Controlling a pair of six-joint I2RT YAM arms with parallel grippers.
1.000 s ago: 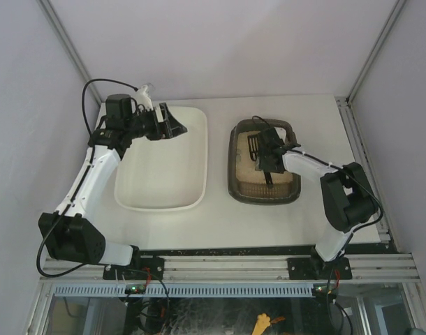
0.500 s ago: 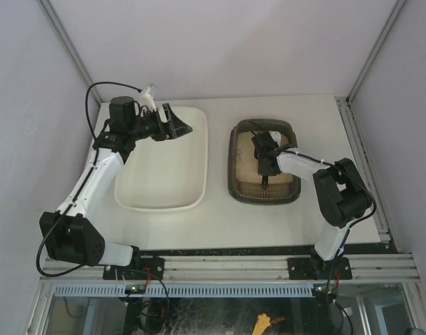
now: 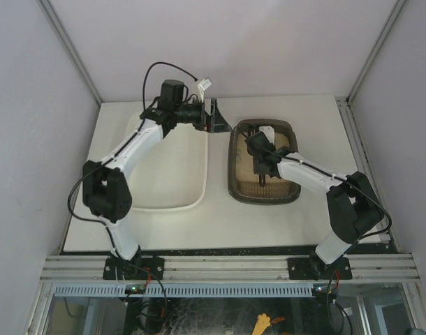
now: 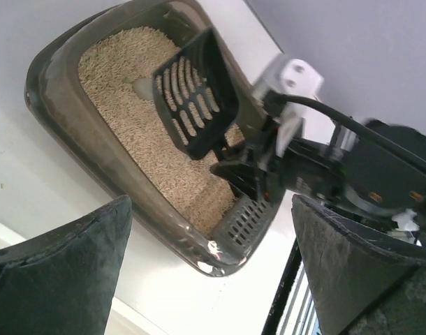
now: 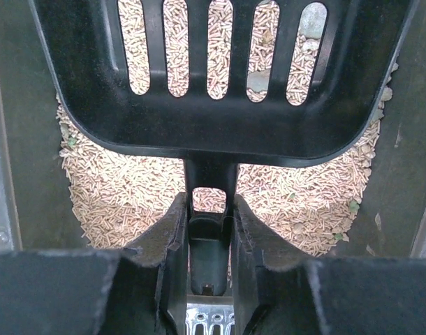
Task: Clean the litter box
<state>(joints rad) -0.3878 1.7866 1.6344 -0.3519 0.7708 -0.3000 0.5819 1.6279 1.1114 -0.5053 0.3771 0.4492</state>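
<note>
Here, the R gripper (image 5: 207, 220) is clamped tight on the handle of a black slotted scoop (image 5: 213, 118), fingers (image 5: 167, 237) pressed to either side of the stem, w/ the scoop head held over the pellet litter inside the litter box (image 3: 232, 167). Beige pellets show thru the slots, plus a few greyish lumps near the head's far edge. In the L wrist view the scoop head sits tilted above the litter surface, not buried in it. The litter box, dark translucent w/ rounded corners, stands on the white table (image 3: 220, 223) right of ctr, its long side running away from the arm bases, a grated section at one end. Just beside it on the left lies a larger cream-white tub (image 3: 160, 206); the two are close but apart. The L gripper (image 4: 211, 202) hangs w/ jaws spread wide and nothing btwn them, above the tub's far right corner and near the box's far left corner, its camera looking across at the scoop and the R arm's wrist.
</note>
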